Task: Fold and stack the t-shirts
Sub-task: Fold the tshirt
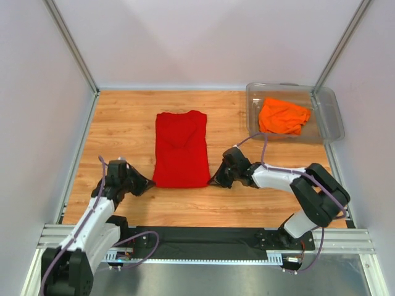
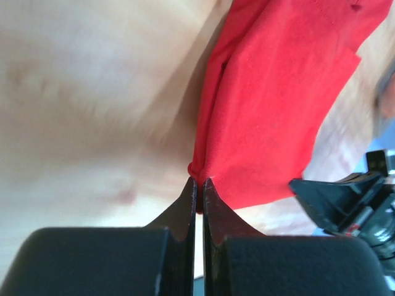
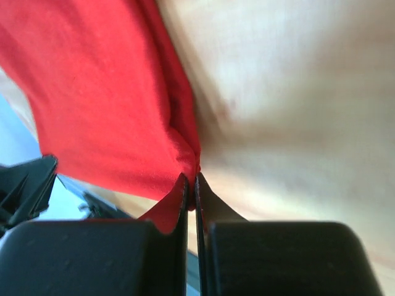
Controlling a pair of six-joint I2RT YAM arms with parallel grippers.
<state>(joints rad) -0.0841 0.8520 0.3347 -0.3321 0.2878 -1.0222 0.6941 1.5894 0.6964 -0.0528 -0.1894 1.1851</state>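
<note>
Both jaws clamped on near corners of red t-shirt (image 1: 180,151).

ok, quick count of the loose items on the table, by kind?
t-shirts: 2 (red t-shirt, orange t-shirt)
clear plastic bin: 1
total: 3

No legible text, label, brand mark, number or sign in any of the three views. Red t-shirt (image 1: 180,151) and orange t-shirt (image 1: 282,116) show plain cloth with no print. Small coloured marks at the ends of the base rail (image 1: 203,242) are too small to read.
</note>
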